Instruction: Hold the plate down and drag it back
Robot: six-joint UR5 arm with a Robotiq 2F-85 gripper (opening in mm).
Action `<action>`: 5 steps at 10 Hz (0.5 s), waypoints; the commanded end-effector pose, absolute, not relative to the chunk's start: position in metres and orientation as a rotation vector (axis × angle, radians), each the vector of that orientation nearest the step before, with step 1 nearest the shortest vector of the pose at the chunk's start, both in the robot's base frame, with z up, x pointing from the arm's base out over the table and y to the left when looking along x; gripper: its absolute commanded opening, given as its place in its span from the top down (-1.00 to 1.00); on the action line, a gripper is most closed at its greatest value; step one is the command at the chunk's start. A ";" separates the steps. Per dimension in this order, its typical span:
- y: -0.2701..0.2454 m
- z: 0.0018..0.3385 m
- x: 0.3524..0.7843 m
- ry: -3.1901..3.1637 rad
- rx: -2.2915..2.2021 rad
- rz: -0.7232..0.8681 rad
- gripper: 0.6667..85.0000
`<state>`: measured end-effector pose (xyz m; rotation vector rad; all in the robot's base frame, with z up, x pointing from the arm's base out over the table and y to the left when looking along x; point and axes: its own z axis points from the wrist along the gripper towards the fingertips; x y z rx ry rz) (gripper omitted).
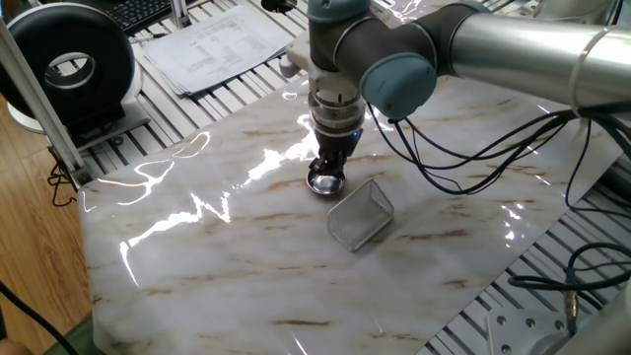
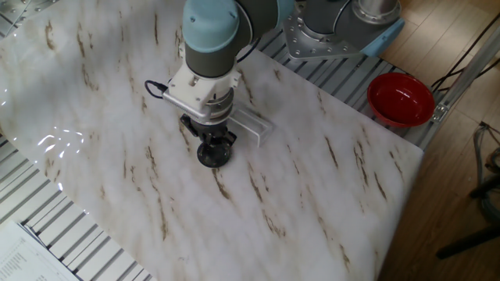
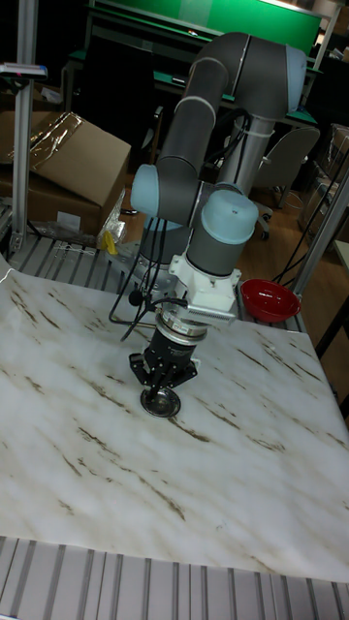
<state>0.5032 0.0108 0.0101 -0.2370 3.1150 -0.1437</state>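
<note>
I'm looking at the plate (image 1: 325, 183) sitting on the marble table (image 1: 197, 266), directly under the gripper (image 1: 331, 168). The fingers are pointing straight down into the dish, tips meeting its inside as far as I can judge; they are closed together, as the tall view shows. The plate is round, so it has no long axis to line up with. The basket (image 1: 361, 214) is lying just beside the plate, apart from it. In the tall view the arm's base is standing behind the plate (image 3: 161, 401), so I'm judging "back" as toward that base.
</note>
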 end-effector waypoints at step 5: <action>0.035 0.010 0.510 3.089 -0.210 0.008 0.98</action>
